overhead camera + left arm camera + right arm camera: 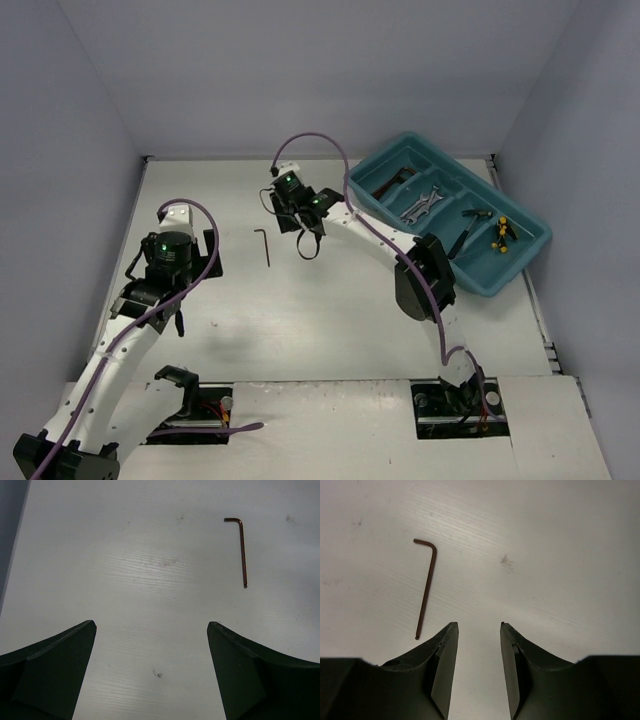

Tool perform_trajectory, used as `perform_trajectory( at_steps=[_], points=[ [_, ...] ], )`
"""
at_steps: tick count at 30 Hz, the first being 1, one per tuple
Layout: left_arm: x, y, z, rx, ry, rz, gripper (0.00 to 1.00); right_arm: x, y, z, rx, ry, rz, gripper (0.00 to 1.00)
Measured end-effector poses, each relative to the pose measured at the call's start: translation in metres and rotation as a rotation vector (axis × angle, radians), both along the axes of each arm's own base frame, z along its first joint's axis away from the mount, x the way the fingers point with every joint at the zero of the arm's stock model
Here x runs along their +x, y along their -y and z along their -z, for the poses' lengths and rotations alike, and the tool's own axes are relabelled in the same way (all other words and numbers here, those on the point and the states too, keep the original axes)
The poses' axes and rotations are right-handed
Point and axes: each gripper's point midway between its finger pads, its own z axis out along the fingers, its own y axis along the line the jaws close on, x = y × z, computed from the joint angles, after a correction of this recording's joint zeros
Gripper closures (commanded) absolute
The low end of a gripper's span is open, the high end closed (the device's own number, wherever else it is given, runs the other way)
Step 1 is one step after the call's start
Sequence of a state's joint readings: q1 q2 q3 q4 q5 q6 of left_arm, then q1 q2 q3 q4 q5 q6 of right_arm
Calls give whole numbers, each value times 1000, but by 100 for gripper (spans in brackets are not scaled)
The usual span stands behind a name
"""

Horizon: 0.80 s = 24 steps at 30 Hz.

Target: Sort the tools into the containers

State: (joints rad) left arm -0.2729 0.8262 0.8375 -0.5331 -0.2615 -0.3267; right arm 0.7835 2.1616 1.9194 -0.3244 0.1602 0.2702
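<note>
One dark L-shaped hex key lies alone on the white table; it also shows in the left wrist view and the right wrist view. The teal tray at the back right holds silver wrenches, dark tools and a yellow-and-black one in its long compartments. My right gripper hovers just right of the hex key, open and empty. My left gripper is open wide and empty, left of and nearer than the key.
Grey walls close the table on the left, back and right. The right arm's elbow sits close to the tray's near left wall. Mounting plates with cables lie at the near edge.
</note>
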Motion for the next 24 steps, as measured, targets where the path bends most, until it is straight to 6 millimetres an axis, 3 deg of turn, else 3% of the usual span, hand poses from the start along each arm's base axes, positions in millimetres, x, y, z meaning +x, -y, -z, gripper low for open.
perform_trajectory(
  at_steps=[6,11,20,24],
  points=[
    [-1,-1,-3,-1,12,-3,10,-25,-27,54,-51,-76,-34,64],
    [-1,-1,-4,-1,16,-4,10,-38,-47,85,-71,-107,-60,64],
    [-2,-1,-5,0,20,-6,9,-49,-72,105,-65,-115,-83,68],
    [-2,-2,-5,0,20,-7,10,-45,-73,110,-65,-107,-65,79]
  ],
)
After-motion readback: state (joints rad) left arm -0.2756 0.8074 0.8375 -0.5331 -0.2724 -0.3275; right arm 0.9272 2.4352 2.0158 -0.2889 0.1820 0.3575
